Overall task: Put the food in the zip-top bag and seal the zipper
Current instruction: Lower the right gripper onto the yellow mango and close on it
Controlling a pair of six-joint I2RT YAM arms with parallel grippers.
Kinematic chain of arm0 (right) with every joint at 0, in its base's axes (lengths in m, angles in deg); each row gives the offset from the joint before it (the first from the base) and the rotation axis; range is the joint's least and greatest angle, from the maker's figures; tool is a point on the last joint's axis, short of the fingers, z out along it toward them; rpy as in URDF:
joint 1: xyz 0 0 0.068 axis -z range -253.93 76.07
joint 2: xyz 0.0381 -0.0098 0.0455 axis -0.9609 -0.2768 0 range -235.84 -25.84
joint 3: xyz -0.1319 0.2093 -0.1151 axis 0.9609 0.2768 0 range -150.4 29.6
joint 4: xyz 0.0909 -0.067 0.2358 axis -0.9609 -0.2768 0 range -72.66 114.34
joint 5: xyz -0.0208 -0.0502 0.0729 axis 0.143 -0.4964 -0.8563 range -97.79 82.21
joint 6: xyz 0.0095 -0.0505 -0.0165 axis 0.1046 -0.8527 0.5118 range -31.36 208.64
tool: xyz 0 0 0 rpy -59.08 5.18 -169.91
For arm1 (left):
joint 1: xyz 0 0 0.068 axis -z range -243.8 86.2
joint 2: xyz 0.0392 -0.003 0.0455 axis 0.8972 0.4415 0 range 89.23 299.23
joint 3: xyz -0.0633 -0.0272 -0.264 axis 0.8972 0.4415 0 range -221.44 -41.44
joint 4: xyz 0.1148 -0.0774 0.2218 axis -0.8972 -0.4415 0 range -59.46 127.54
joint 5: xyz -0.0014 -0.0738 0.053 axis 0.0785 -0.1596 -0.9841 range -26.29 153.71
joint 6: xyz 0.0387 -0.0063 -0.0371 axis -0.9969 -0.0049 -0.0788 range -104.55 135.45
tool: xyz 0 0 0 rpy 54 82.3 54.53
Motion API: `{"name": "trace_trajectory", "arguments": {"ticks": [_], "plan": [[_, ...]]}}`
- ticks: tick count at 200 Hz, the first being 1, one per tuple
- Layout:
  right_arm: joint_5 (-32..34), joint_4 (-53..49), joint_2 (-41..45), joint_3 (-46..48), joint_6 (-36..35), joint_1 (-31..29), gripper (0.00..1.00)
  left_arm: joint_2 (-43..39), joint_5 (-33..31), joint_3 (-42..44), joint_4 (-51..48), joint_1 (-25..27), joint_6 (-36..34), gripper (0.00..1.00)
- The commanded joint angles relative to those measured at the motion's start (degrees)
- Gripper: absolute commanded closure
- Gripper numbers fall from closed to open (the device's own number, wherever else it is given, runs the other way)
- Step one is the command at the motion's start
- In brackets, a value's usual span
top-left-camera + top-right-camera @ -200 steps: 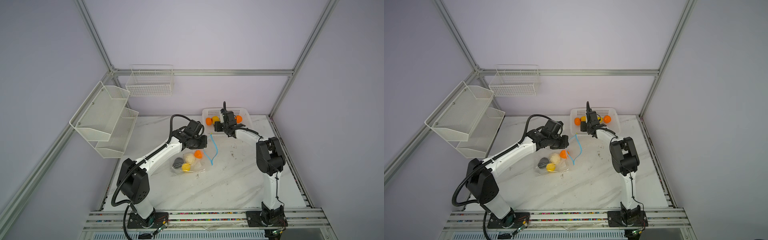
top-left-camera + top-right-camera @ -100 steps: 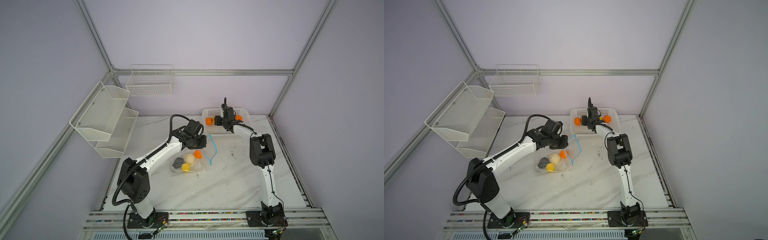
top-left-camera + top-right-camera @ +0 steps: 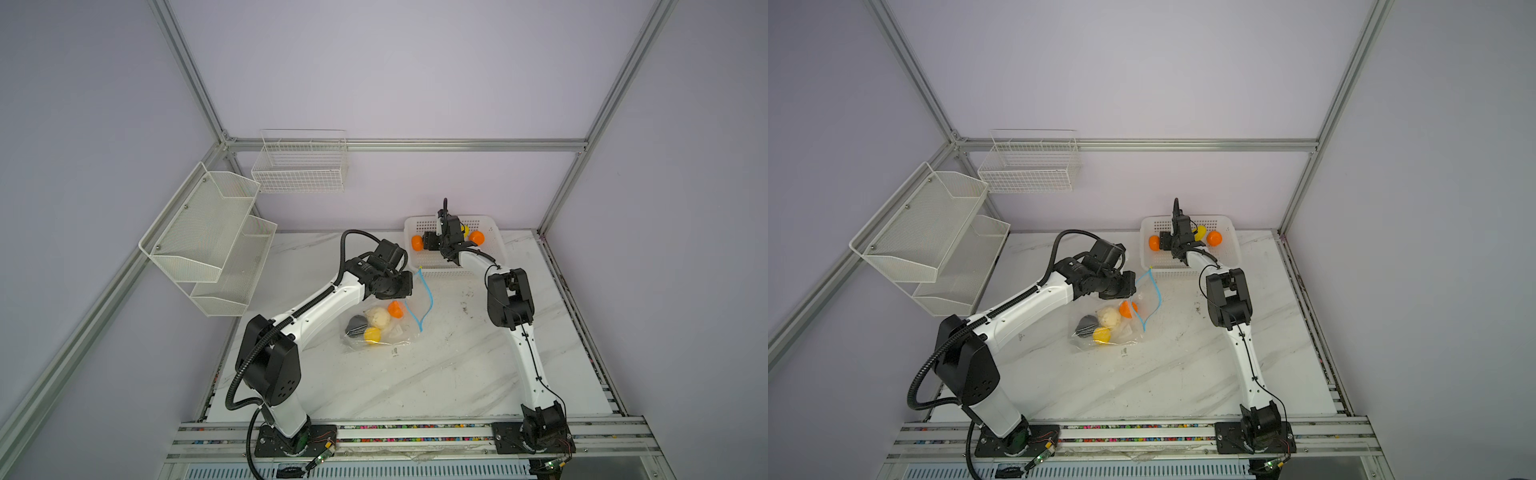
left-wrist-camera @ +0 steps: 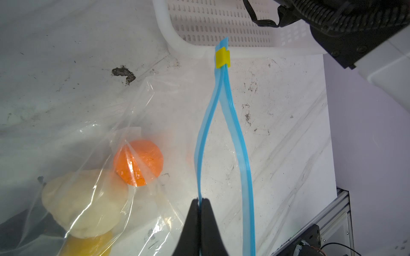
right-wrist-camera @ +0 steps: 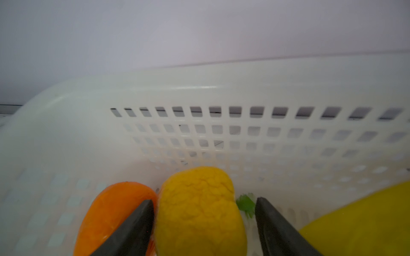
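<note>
Our right fingers (image 5: 133, 228) stand spread astride the yellow fruit (image 5: 199, 212), dead ahead between them in the basket (image 3: 496, 249), right of centre in a top view. Our left fingers (image 4: 193, 223) pinch the zipper (image 4: 246, 172), propping the zip-top bag (image 3: 397, 332) open at mid-frame.

The zip-top bag (image 3: 388, 338) lies in the middle of the counter (image 3: 457, 374) with four food pieces (image 3: 378, 318) inside. Its zipper (image 3: 428, 295) runs back toward the basket (image 3: 496, 245) at the counter's back right. The slider (image 4: 222, 58) sits just beside the basket's near-left corner. The left tool (image 4: 200, 206) sits on the zipper's left lip. The right tool (image 5: 203, 201) straddles a fruit (image 5: 199, 221) inside the basket, with a ball (image 5: 115, 210) against it.
</note>
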Motion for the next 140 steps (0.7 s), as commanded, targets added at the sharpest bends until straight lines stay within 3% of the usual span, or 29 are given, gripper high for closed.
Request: {"name": "trace_trajectory", "arguments": {"ticks": [1, 80, 140], "plan": [[-1.2, -0.2, -0.8, -2.3, -0.2, 0.4, 0.23, -1.9, -0.3, -2.7, 0.3, -0.2, -0.6, 1.0], [-2.2, -1.7, -3.8, -4.6, 1.1, 0.5, 0.2, -2.9, -0.9, -1.7, 0.3, -0.3, -0.4, 1.0], [-2.8, -2.0, -3.8, -4.3, 1.5, 0.6, 0.25, -2.8, -0.8, -1.9, 0.3, -0.2, -0.4, 1.0]]}}
